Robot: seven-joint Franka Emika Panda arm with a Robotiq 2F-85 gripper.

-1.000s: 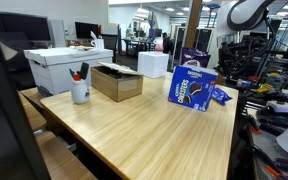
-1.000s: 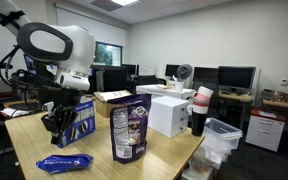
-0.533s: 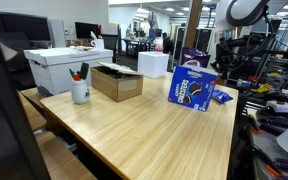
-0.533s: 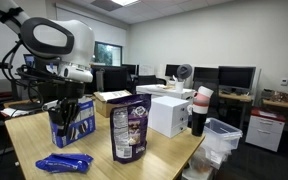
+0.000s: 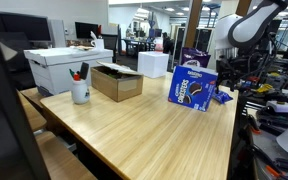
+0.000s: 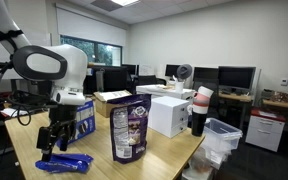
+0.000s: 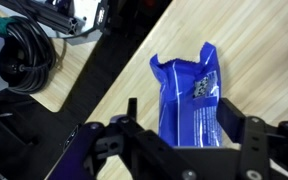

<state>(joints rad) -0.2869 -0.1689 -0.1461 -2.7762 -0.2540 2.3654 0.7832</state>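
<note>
We hold our fingers [image 7: 131,115] spread above the packet [image 7: 189,90], which lies flat on the desk [image 7: 254,40], seemingly free of them.

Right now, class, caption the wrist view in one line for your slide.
Open pincer hovers above a flat blue packet lying on the light wooden table.

Bright office: pale wooden table [image 5: 134,130], white walls [image 6: 184,35], big window [image 6: 109,50], monitors [image 6: 236,76] along back desks [image 6: 284,102].

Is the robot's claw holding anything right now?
Nothing is held. The gripper stands open above the blue packet, which lies on the table.
</note>
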